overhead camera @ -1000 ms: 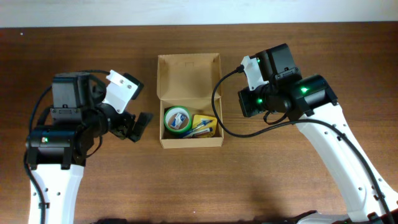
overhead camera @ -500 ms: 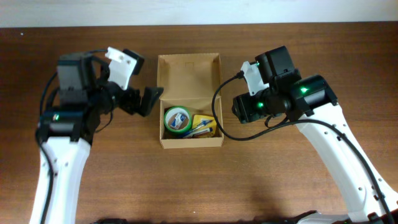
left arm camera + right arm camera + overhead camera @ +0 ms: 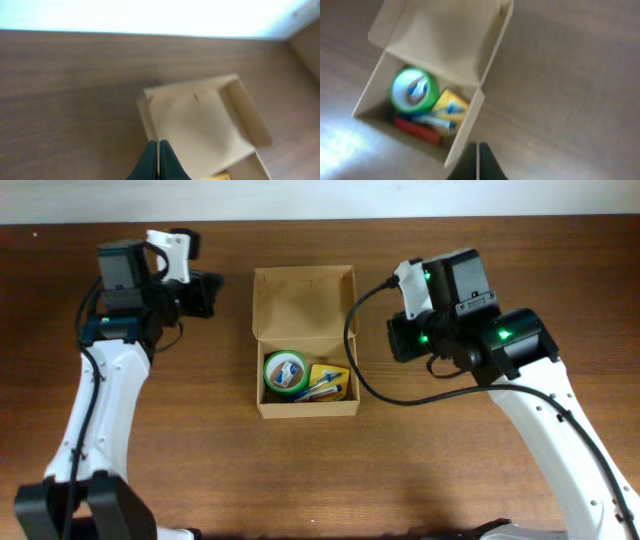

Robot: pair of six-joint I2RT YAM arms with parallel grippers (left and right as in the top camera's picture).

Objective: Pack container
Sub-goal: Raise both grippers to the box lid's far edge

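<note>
Brown wooden table under both arms. We see container at centre, lid flap open toward far edge, green tape roll and yellow box inside. Left gripper: fingers pressed together, empty, near lid's left side. Right gripper: fingers pressed together, empty, beside container's right wall.

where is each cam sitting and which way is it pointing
overhead: above the table, straight down on the container; left arm and right arm show.
left wrist: on the left arm, facing the open lid; shut left gripper at bottom.
right wrist: on the right arm, facing the green roll inside; shut right gripper at bottom.
shared: all three see the container.
</note>
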